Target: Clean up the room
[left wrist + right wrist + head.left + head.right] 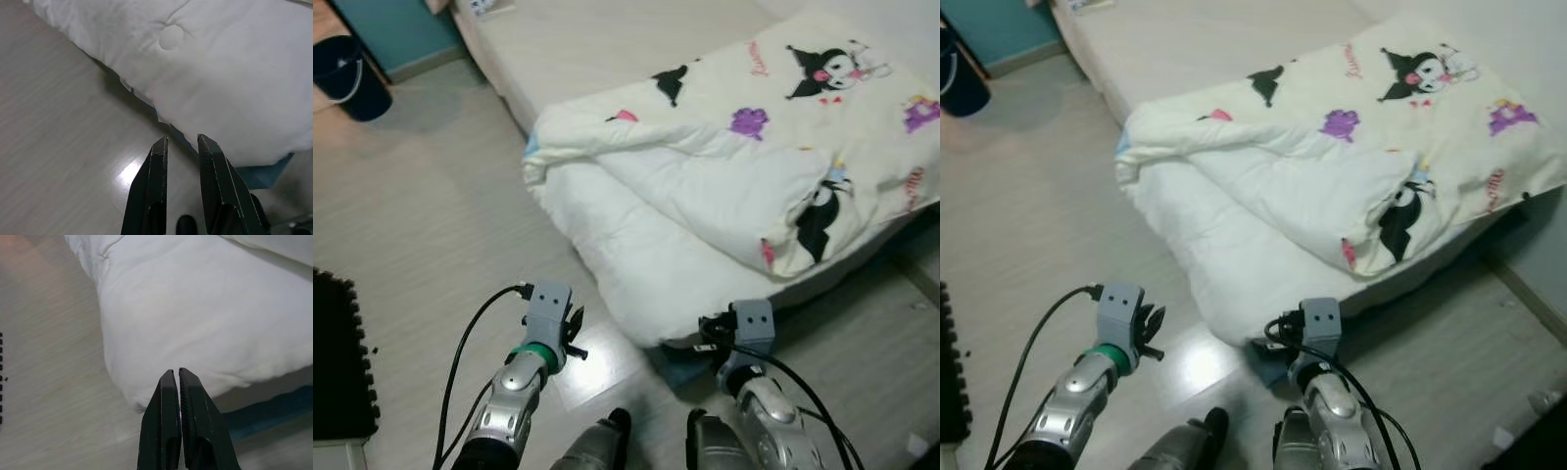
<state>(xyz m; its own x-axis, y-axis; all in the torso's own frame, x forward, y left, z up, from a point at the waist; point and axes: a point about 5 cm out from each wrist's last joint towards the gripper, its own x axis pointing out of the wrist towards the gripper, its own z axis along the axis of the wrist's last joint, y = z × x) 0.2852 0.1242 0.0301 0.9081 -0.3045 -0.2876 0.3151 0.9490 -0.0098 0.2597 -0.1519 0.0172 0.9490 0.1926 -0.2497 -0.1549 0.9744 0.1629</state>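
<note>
Since the big white quilt (705, 196) spills off the bed (607, 39) onto the near floor, grab its hanging edge. Left gripper (180, 144) is slightly apart; right gripper (175, 377) is pressed together, empty.

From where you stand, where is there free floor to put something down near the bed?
The wood floor between the comforter, the dark bin and the black mat is bare and wide. It is crowded at the comforter's overhanging corner, where the left hand and right hand sit close to it.
</note>
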